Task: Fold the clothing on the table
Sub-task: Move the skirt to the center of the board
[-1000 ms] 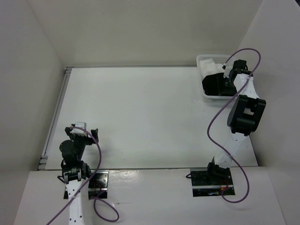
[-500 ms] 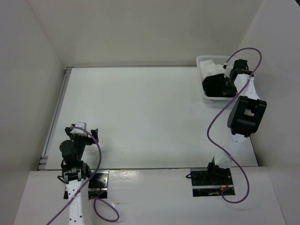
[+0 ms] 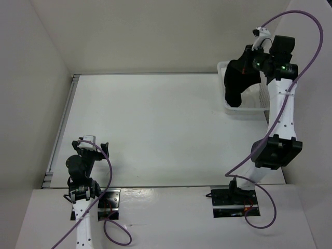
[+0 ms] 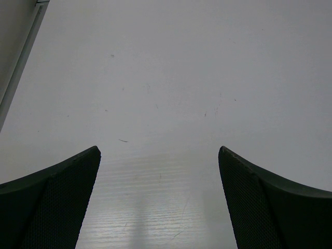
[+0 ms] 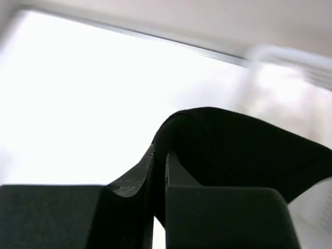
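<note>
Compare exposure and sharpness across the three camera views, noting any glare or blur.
Right wrist view: the table is blown out to white, the basket smeared and soft, the clothing a featureless black pinched in the right tool. Left wrist view: sharp, with a pale sheen on the table below the left tool. Top view: evenly lit and crisp.

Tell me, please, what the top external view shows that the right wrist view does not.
Only the top external view shows the left gripper, open over the near left of the table. It also shows the clothing hanging over the white basket, which is at most a blur in the wrist view. Only the right wrist view shows, up close, the fingers shut with black fabric pinched between them. Both show the right gripper holding the clothing, with the white table beyond.
</note>
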Robot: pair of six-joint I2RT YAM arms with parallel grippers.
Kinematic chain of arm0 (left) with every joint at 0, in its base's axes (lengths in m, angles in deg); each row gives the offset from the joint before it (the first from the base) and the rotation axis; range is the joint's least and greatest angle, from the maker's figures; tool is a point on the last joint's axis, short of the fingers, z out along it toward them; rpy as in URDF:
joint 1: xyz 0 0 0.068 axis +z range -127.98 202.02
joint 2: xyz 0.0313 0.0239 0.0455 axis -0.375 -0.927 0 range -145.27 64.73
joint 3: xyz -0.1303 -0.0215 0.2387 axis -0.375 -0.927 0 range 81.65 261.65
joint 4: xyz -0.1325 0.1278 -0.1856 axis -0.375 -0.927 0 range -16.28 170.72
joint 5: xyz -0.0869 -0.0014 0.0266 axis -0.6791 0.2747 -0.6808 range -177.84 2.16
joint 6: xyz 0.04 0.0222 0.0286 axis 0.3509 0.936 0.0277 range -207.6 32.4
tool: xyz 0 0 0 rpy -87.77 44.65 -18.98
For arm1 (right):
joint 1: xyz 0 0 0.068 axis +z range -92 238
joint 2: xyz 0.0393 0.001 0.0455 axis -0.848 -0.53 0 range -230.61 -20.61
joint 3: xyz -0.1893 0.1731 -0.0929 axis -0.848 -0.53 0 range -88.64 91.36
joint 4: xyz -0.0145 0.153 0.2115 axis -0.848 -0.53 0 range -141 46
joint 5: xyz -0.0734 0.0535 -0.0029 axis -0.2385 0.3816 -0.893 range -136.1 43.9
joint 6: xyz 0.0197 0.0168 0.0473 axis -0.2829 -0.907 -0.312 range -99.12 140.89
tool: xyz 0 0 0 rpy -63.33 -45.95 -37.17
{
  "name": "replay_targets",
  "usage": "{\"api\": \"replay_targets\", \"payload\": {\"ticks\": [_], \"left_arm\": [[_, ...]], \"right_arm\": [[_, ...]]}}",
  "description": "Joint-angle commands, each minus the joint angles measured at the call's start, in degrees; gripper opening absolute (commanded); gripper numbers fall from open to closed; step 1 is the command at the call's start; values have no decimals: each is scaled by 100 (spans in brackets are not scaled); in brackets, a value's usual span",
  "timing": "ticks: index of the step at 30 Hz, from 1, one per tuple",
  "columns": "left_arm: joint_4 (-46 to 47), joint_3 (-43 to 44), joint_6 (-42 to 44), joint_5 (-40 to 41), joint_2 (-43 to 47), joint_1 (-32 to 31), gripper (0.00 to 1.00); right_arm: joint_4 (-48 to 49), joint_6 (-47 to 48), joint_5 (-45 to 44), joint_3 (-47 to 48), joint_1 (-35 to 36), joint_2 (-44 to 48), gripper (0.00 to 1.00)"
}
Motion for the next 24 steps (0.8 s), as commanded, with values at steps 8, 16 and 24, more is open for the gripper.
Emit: {"api": "replay_targets", "payload": {"ticks": [8, 16, 24], "left_arm": [[138, -213, 35, -34, 733, -17, 100], [138, -213, 35, -34, 733, -17, 100], [138, -213, 35, -34, 733, -17, 100]], "right_arm": [[-540, 178, 2894, -448, 1150, 132, 27], [-472, 1182, 1217, -1693, 1712, 325, 91], [425, 1243, -770, -3040, 1853, 430, 93]]}}
